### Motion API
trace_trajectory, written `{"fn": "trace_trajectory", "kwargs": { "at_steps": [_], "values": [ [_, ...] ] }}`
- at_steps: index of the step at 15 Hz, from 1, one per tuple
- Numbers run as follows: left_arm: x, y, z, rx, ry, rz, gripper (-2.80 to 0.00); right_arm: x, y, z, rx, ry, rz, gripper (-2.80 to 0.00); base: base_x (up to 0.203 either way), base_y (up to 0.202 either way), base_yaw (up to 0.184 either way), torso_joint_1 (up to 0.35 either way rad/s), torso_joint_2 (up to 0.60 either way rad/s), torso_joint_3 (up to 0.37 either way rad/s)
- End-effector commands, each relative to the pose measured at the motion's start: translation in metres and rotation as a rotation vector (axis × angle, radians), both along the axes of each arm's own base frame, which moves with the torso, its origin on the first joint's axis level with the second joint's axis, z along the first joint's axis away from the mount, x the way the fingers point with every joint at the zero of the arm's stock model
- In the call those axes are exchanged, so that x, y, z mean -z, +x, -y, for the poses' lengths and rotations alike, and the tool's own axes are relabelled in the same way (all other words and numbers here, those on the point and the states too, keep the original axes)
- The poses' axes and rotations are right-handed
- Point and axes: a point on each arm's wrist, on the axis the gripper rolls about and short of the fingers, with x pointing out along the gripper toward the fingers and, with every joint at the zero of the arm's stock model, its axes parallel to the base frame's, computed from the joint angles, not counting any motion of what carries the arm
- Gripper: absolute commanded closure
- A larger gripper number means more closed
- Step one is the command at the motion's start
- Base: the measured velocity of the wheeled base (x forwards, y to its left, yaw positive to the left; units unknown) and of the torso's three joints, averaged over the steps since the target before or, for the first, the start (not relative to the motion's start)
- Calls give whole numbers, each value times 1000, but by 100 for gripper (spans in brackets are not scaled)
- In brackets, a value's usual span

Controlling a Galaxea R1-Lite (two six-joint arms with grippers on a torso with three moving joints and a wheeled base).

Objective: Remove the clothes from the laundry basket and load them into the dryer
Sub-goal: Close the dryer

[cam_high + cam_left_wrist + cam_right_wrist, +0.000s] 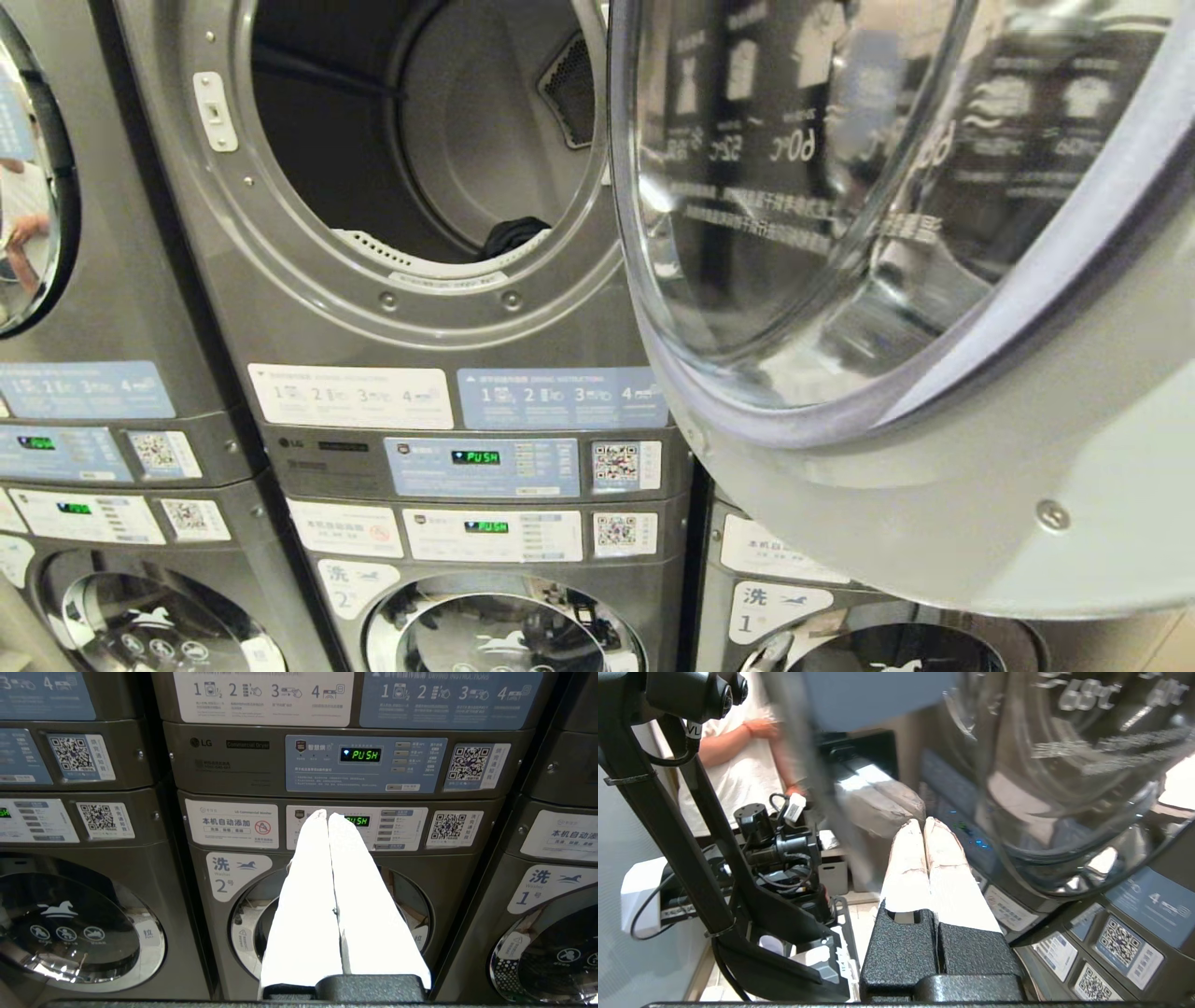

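One dark garment (514,235) is seen inside the dryer (420,308), lying low at the front lip of the drum, just behind the perforated white strip along the bottom of the opening. It appears as a small black, bunched mound; its fabric and kind cannot be told. The rest of the drum (467,140) is seen as bare grey metal, with a meshed vent on its back wall. The laundry basket is not seen in any view.

The dryer door (887,308) is swung wide open to the right, close to the head camera, and its curved glass fills much of that view, with reflected printed signs across it. Below the opening, instruction stickers and a control panel (483,466) with a green "PUSH" display are shown. A washer (327,914) with its round door shut is stacked beneath, labelled 2, and similar machines are placed on either side.

The left gripper (323,814) is held in front of the washer's control strip, its white fingers pressed together with nothing between them. The right gripper (923,822) is positioned at the outer side of the open dryer door, its fingers likewise closed together and empty. In the right wrist view, parts of the robot's own black frame (691,858) are seen, and a person (738,760) in a white shirt is standing behind it.
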Motion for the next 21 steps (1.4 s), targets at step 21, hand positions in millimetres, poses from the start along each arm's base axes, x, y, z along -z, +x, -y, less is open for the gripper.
{"fn": "trace_trajectory", "kwargs": {
  "at_steps": [21],
  "values": [
    [0, 0, 0, 0, -1, 2, 0, -2, 33, -71, -341, -78, -1, 0, 0, 0, 0, 0, 1, 42]
  ]
}}
